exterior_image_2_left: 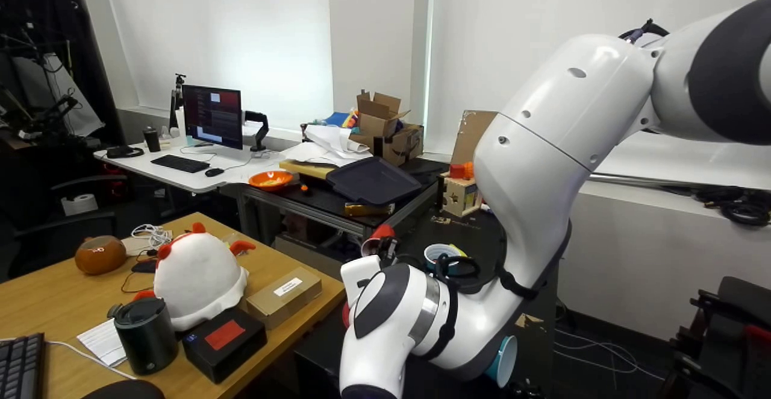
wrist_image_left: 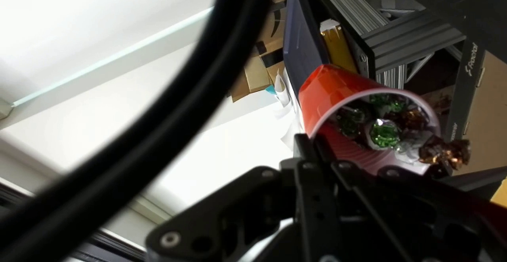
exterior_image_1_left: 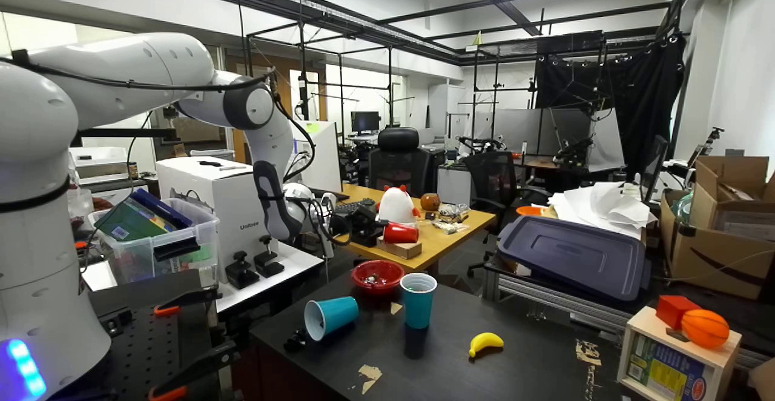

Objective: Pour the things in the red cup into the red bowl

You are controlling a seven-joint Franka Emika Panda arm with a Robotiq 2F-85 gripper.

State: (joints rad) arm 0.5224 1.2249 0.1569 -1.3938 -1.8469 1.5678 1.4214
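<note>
The red cup is in the air, tipped on its side, above and slightly right of the red bowl in an exterior view. It also shows in an exterior view and in the wrist view. Its mouth holds several green, brown and clear gem-like pieces; a brown one sticks out past the rim. My gripper is shut on the cup's rim, one finger inside and one outside. The red bowl stands on the black table with some small pieces in it; the arm mostly hides it in an exterior view.
A blue cup stands upright beside the bowl. Another blue cup lies on its side nearer the robot. A yellow banana lies to the right. A wooden desk with a white plush toy and a small cardboard box stands behind.
</note>
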